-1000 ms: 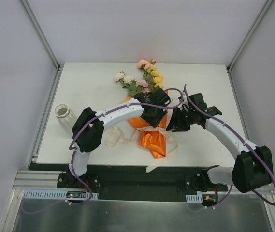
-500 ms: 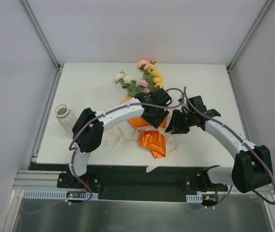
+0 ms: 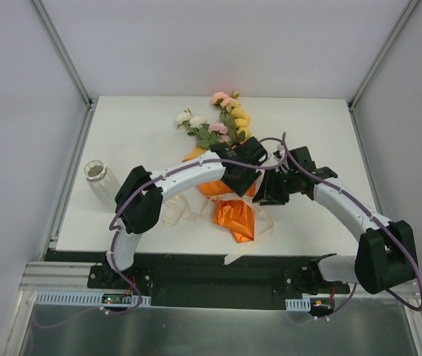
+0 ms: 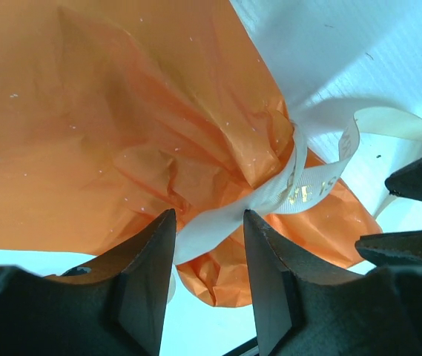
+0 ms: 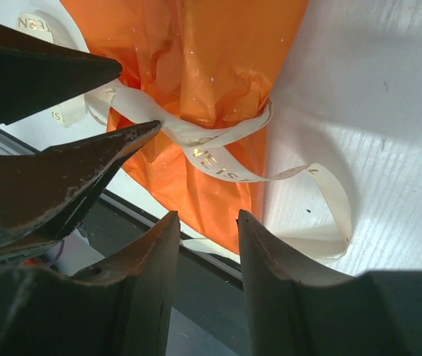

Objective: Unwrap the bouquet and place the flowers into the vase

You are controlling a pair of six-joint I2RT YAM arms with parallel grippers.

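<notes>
Bouquet (image 3: 234, 219) lying mid-table (image 3: 144, 133), flowers (image 3: 225, 119) toward the far edge, orange paper cone tied by a cream ribbon (image 4: 288, 189). Left gripper (image 4: 208, 222): jaws parted, a ribbon strand between them beside the knot. Right gripper (image 5: 208, 219): jaws parted, empty, close alongside above the cone's tail. Vase (image 3: 96, 176) stands at the table's left edge, well apart.

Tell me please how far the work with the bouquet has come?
Done: nothing yet; the cream ribbon is tied round the orange paper. In hand: the left gripper has one ribbon strand between its open jaws; the right gripper, also open, hovers near the knot. Left: untie, unwrap, and carry the flowers to the vase standing at the left edge of the table.
</notes>
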